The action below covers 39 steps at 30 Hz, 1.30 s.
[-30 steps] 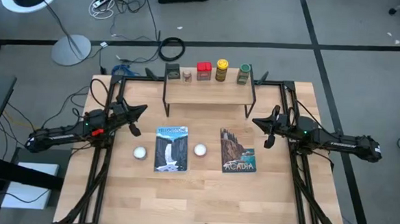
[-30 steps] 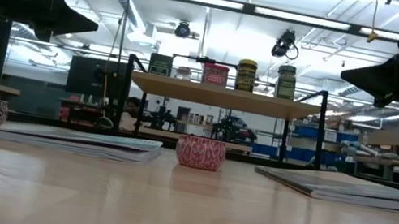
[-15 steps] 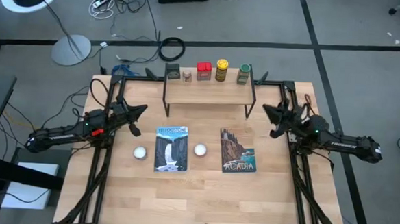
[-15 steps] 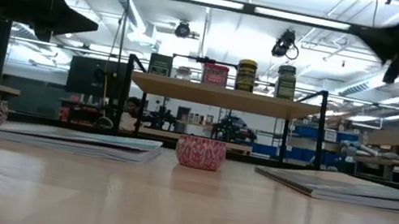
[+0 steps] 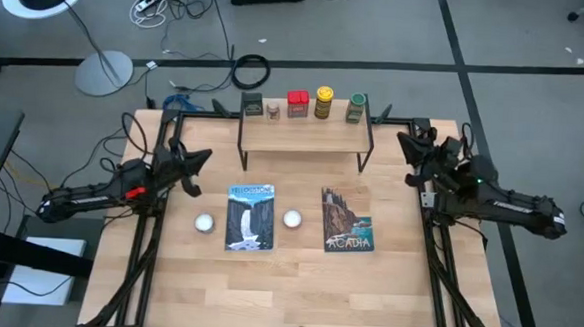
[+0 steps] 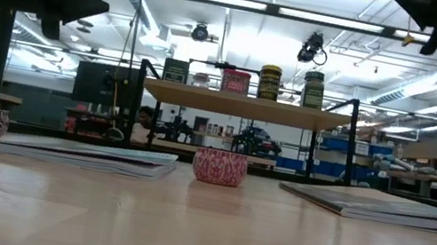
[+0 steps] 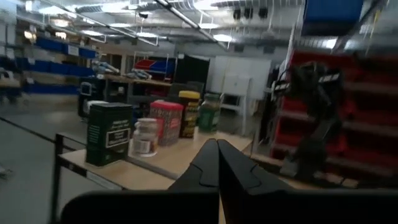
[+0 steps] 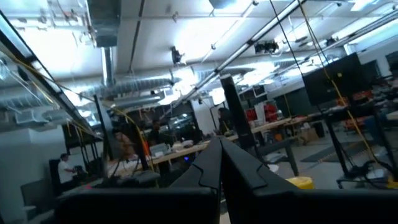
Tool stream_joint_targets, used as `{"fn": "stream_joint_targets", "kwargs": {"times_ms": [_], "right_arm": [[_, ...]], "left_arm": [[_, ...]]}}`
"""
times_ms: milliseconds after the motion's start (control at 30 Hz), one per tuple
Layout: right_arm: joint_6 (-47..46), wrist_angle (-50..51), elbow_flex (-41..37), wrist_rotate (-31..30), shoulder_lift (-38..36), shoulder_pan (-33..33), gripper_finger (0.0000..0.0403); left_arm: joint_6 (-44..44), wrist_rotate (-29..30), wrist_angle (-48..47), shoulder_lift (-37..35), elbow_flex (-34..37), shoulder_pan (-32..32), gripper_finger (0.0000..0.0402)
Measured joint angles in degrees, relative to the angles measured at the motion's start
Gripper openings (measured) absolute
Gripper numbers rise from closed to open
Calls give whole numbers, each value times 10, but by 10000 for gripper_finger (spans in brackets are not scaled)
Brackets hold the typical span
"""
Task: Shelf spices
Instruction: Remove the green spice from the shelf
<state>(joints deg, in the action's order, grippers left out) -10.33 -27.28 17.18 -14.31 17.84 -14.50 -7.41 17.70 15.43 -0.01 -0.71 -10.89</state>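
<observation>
Five spices [image 5: 297, 104] lined on shelf [image 5: 303, 136]; both arms' fingers pressed together (empty); stray swing could topple jars.

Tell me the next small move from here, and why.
Probably none on the spices: all five containers already stand in a row on the shelf. Both tools are shut and empty, the left tool at the table's left side, the right tool raised near the shelf's right end. I'd park the right arm.
</observation>
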Motion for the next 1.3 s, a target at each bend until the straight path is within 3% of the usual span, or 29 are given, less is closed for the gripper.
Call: {"fn": "stream_joint_targets", "kwargs": {"times_ms": [267,600,700,1133,1300], "right_arm": [[-1,161,165,35,158,-74,11],[46,235,330,235,353,-194,11],[64,237,341,249,387,-216,11],[84,261,342,249,402,-293,11],[84,261,342,250,395,-303,11]], "left_arm": [[-87,-2,7,0,0,0,1],[-94,-55,36,0,0,0,1],[-101,-59,53,0,0,0,1],[-110,-104,158,2,0,0,1],[-97,-104,210,40,-5,0,1]]}}
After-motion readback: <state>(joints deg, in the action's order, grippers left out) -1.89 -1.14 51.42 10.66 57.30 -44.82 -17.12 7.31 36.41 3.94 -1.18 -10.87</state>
